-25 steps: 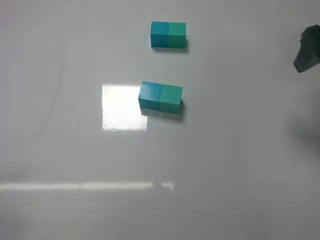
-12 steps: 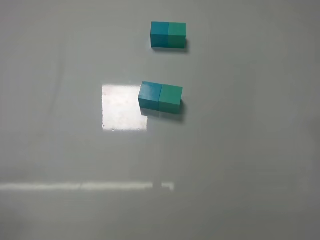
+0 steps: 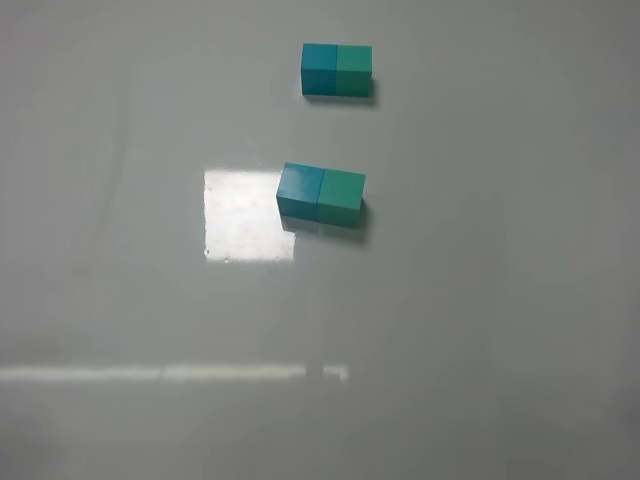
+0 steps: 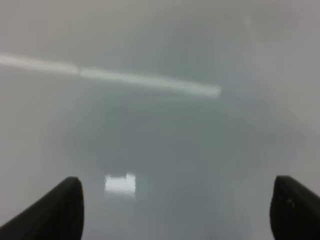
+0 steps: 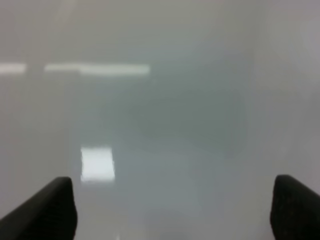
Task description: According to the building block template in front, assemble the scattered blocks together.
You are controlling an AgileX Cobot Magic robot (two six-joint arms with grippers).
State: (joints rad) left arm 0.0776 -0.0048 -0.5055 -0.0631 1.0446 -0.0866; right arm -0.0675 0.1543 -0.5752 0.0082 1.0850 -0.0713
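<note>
Right gripper (image 5: 172, 212) over a bare grey table (image 5: 165, 125)

Its two dark jaws stand wide apart with nothing between them. The blurred, glossy table carries a bright rectangular glare patch (image 5: 97, 163) and a long pale streak of reflected light (image 5: 95, 69).

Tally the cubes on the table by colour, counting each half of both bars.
Blue cubes: 2, one in the template at the far side, one in the assembled pair nearer the middle.
Teal-green cubes: 2, one in each bar, on the right end.
Total: 4 cubes, forming 2 two-colour bars.
</note>
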